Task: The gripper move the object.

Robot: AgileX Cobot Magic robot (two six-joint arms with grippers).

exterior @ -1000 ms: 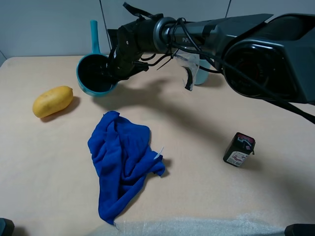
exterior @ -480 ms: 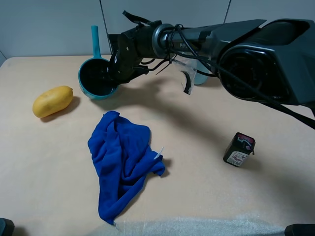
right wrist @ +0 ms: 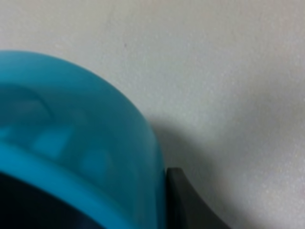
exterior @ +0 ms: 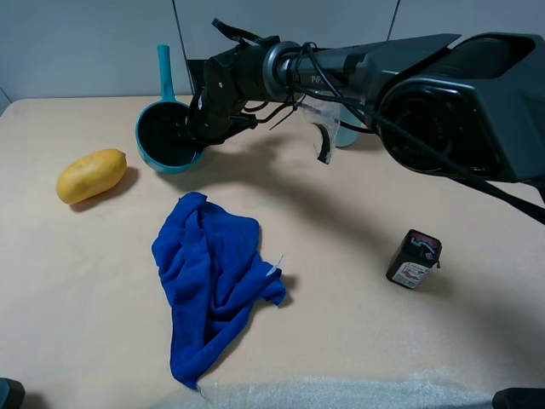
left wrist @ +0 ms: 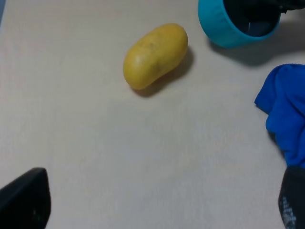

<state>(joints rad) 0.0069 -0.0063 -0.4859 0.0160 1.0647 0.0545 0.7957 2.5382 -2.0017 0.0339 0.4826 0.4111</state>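
Clamped onto rim of the saucepan with right gripper, beyond the yellow fruit on the worktop; probably light, rigid, slick-walled, so prone to pivot in a rim pinch, steadier by the handle.

A pale beige, matte worktop fills almost the whole of the high view. It runs back to a plain grey-blue wall, which thin dark vertical seams split into flat panels. A whitish, finely textured strip lies along the near edge of the worktop, and the wrist views show the same beige surface close up, faintly grained. The light is even and soft, leaving blurred-edged shadows on the worktop and no hard glare.
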